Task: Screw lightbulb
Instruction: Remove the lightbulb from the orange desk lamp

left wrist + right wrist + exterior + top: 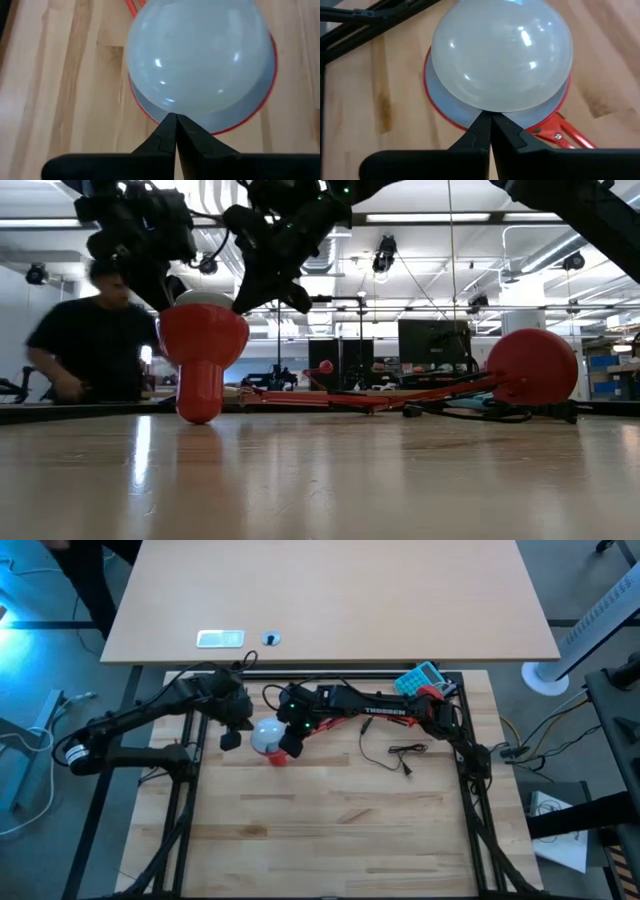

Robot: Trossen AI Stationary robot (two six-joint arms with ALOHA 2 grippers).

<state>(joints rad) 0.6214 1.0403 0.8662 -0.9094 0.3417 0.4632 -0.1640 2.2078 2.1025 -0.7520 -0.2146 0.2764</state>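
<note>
The white lightbulb (265,730) sits dome-up in the red lamp's cone shade (200,340), which stands mouth-up on the table at the left of centre. The dome fills both wrist views (200,55) (502,55), with the shade's white inside and red rim (270,75) around it. The bulb's screw base is hidden inside the shade. My left gripper (175,117) is shut, its tips at the dome's left side. My right gripper (490,116) is shut, its tips at the dome's right side (292,740). My left gripper's shut fingertips (169,125) stand against the lower edge of the bulb's dome (170,107), slanting down from the table's left; I cannot tell whether they touch it. My right gripper's shut fingertips (484,125) stand at the dome's lower edge (487,106), slanting down from the right; I cannot tell whether they touch it.
The lamp's thin red arm (345,722) runs right to its round red base (530,365). A teal calculator (420,678) lies at the far right and a black cable (400,752) right of centre. A person (90,340) is behind the table.
</note>
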